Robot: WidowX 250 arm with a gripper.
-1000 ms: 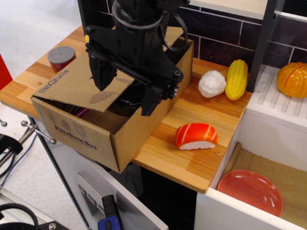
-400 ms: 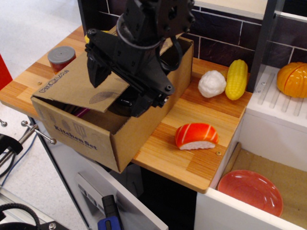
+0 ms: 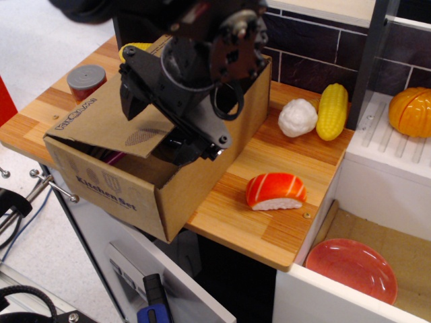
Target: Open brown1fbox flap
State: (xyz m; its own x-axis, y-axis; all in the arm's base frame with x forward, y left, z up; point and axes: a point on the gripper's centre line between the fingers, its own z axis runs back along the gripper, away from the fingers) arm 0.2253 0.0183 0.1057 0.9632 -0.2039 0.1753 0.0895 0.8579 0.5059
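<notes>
The brown1fbox is a large cardboard box on the left of the wooden counter, with "Kitchen Set" printed on its front side. Its flap lies slanted down over the left part of the opening, with small print at its left edge. My black gripper hangs over the box with its jaws wide apart. One finger is above the flap. The other finger reaches down into the open part of the box by the flap's right edge. It holds nothing.
A grey-topped red can stands left of the box and a yellow item behind it. A salmon sushi, a white vegetable and a corn cob lie to the right. An orange pumpkin and a red plate are further right.
The gripper has shifted slightly left and down over the box and its wrist has turned. The flap and the box have not visibly moved.
</notes>
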